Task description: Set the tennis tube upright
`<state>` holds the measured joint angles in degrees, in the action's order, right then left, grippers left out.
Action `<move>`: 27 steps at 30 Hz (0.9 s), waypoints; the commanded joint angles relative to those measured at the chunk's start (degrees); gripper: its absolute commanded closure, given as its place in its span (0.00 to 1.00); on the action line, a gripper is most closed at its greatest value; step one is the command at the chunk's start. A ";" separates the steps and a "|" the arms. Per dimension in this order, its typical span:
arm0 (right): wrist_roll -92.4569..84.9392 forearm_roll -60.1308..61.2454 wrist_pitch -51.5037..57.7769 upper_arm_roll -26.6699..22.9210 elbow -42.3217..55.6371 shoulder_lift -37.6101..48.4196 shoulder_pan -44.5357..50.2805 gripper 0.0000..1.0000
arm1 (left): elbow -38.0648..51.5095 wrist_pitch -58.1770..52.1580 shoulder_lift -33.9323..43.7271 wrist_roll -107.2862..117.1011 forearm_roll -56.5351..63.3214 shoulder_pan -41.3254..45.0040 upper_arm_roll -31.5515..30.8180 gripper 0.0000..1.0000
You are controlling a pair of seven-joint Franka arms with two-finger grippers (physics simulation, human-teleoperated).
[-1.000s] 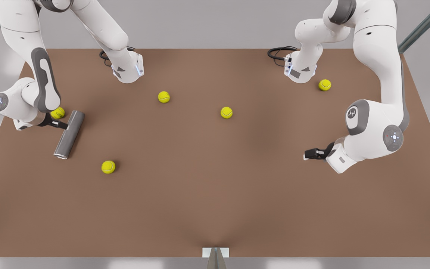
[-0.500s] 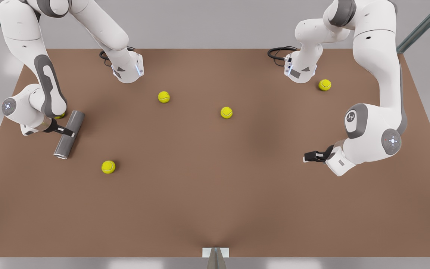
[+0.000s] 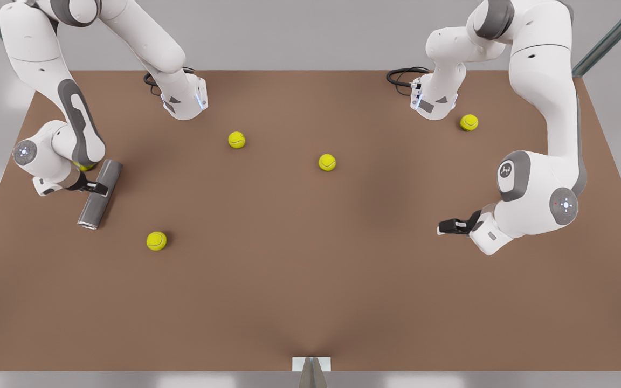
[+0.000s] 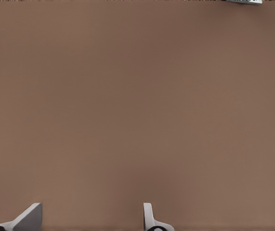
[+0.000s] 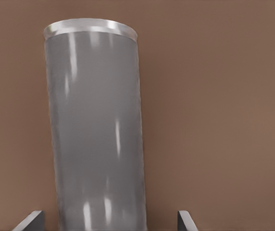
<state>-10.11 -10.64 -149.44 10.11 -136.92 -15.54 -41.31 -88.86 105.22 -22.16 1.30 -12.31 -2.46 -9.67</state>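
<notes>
Tennis tube (image 3: 99, 194): a grey cylinder lying flat on the brown table (image 3: 310, 302), near the edge at the front view's left. It is not yet upright.
Long axis: runs slantwise, one end toward the far side of the table, the rimmed end (image 5: 90, 28) toward the near side.
Right gripper (image 3: 95, 188): at the tube's middle, reaching in from the table-edge side. In the right wrist view the tube (image 5: 96, 134) fills the gap between the two fingertips (image 5: 29, 221), which stand wide on either side of it; whether they touch it cannot be told.
Left gripper (image 3: 447, 226): well apart from the tube, high over bare table at the front view's right. Its fingertips (image 4: 149, 219) are spread with nothing between them. This arm waits.
Nearer arm: the right arm, by far.
Nearby things: one tennis ball (image 3: 83, 166) sits just beyond the tube, partly hidden by the right arm; another ball (image 3: 156, 241) lies near the tube's rimmed end, apart from it.
Open room: bare table toward the middle; the table edge is close on the other side.
Likely next move: closing on the tube, then lifting and tipping it.
</notes>
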 commanded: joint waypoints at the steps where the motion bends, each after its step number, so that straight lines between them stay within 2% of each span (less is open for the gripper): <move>1: 0.00 0.00 -0.06 0.00 -0.01 -0.36 0.00 0.00 | 0.09 0.08 0.01 0.02 0.00 0.00 0.01 0.00; 12: 0.09 0.00 -2.70 0.00 -0.36 -2.74 -0.09 0.00 | 0.36 0.25 0.54 0.81 0.09 0.18 -0.08 0.00; 17: 0.09 0.00 -3.58 0.00 -1.07 -3.09 0.00 0.02 | 0.36 -4.32 3.53 0.55 0.53 -0.18 0.01 0.00; 23: 0.09 0.00 -3.93 0.00 -1.68 -2.92 0.09 0.10 | 0.44 -3.62 4.06 0.55 0.36 0.09 0.01 0.00; 25: 0.00 0.00 -3.93 0.00 -1.68 -2.83 0.00 0.18 | 0.45 -3.35 3.97 -0.07 0.44 -0.09 0.01 0.00; 27: 0.09 0.00 -3.93 0.00 -1.86 -2.83 0.00 0.20 | 0.36 -3.35 3.88 -0.07 0.18 0.00 0.01 0.00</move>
<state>-10.02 -10.64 -153.37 10.11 -138.78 -18.29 -41.27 -88.51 101.87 -18.36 1.23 -12.00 -2.46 -9.67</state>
